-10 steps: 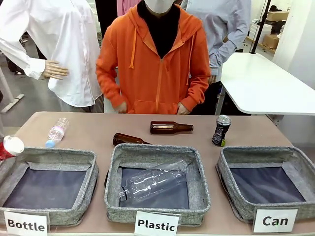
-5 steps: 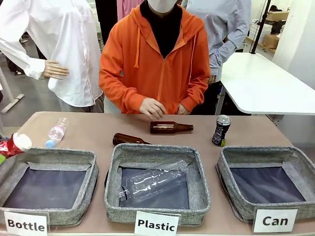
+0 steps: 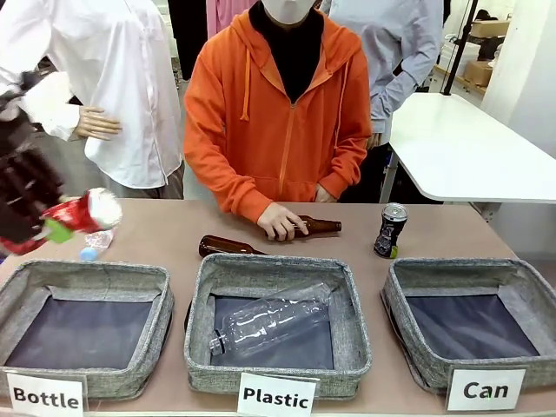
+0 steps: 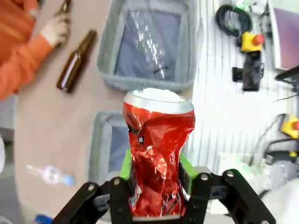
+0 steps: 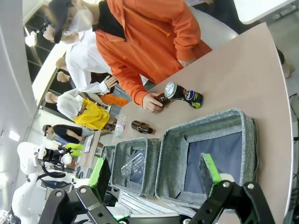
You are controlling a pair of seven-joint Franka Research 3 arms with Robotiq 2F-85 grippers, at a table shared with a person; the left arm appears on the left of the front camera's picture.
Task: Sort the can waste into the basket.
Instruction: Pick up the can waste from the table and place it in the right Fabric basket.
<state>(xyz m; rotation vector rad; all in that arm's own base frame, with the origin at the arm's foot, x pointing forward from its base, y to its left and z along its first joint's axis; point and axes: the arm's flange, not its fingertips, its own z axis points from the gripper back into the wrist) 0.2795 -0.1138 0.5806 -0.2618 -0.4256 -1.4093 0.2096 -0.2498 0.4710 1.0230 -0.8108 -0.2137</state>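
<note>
Three labels: Bottle (image 3: 45,397), Plastic (image 3: 276,398), Can (image 3: 485,390). Left end effector (image 4: 156,165) clamps red can (image 4: 159,135); right (image 5: 155,170) wide.

We see a robotics lab: a tabletop (image 3: 156,226) with printed labels (image 3: 278,398) along its edge, a red-and-yellow emergency-stop button (image 4: 252,41), black cables (image 4: 231,21), and a white work table (image 3: 469,148) behind.

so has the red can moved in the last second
Yes. The red can, held by the left gripper, has risen and moved right, from the Bottle basket's far left corner to well above its far rim.
</note>
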